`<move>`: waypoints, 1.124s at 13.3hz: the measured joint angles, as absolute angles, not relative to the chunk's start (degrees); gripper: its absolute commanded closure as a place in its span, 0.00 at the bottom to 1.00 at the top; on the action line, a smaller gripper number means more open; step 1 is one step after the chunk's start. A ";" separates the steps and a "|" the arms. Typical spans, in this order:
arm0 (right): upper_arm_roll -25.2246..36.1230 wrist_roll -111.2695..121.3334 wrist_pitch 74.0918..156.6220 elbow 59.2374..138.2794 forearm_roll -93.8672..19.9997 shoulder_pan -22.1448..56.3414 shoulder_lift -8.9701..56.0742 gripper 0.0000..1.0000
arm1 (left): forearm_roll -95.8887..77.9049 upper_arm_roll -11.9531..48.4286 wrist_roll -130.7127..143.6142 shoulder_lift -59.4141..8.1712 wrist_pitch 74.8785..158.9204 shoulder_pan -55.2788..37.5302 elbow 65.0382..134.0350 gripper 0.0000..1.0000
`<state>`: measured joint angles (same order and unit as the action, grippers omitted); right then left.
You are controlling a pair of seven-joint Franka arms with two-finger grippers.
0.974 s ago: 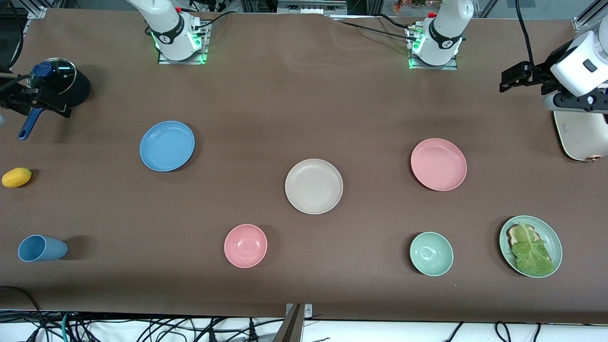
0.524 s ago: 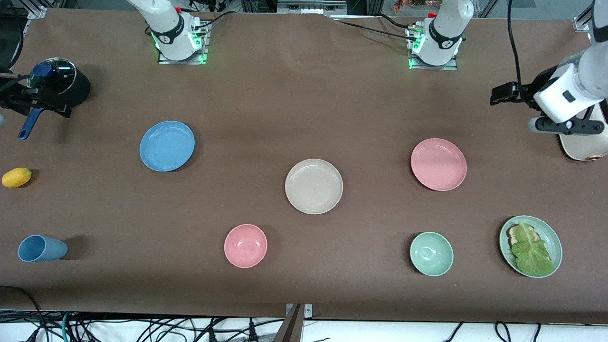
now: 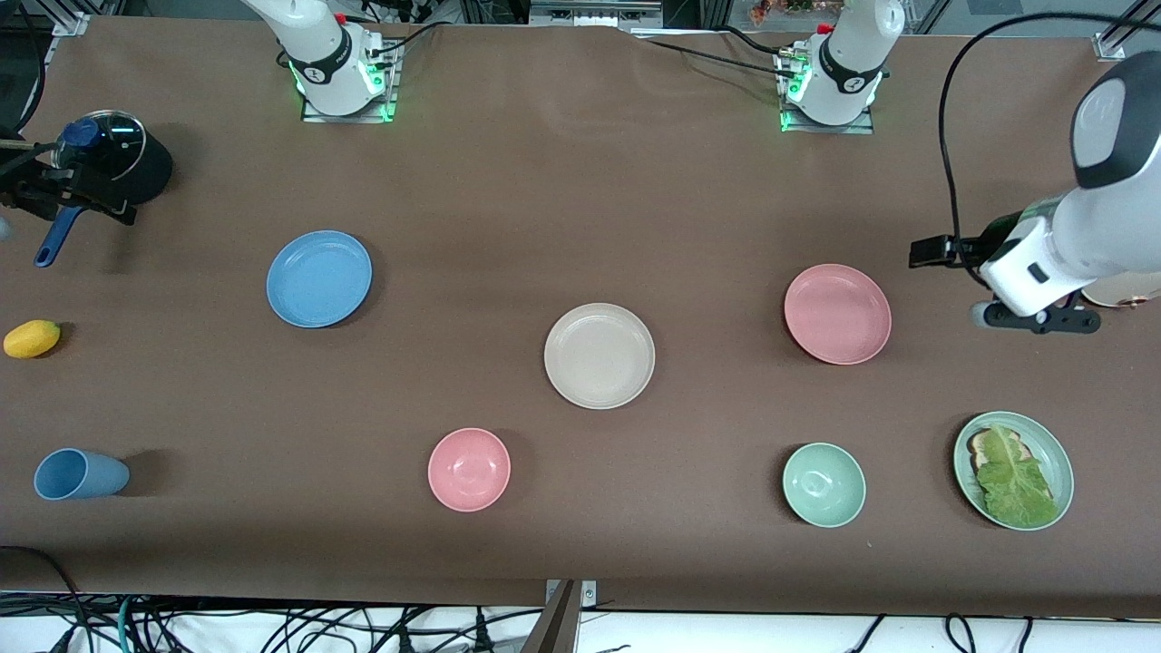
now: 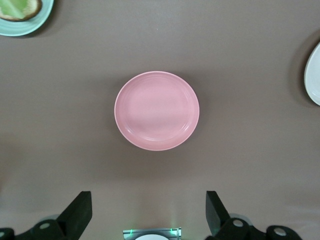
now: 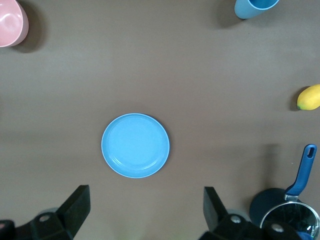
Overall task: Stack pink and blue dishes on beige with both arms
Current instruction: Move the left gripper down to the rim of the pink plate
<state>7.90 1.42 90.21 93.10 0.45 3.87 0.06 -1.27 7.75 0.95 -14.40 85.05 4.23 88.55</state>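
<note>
Front view shows you the beige plate (image 3: 599, 355) mid-table, the blue plate (image 3: 319, 278) toward the right arm's end, the pink plate (image 3: 837, 314) toward the left arm's — all three apart and bare. Your left gripper (image 4: 147, 212) hangs over the table beside the pink plate, jaws spread, holding nothing. Your right gripper (image 5: 145, 210) hangs near the pot (image 3: 127, 163), jaws spread too.
</note>
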 measured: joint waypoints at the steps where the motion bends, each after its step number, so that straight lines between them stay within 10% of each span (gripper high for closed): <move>1: 7.90 1.42 90.21 93.10 0.45 3.87 0.06 0.00 | -1.27 7.77 0.95 -15.67 85.27 4.21 88.56 0.00; 15: 7.89 1.42 90.19 93.10 0.45 3.87 0.08 0.00 | -1.24 6.90 -5.00 -24.60 95.87 11.23 91.26 0.00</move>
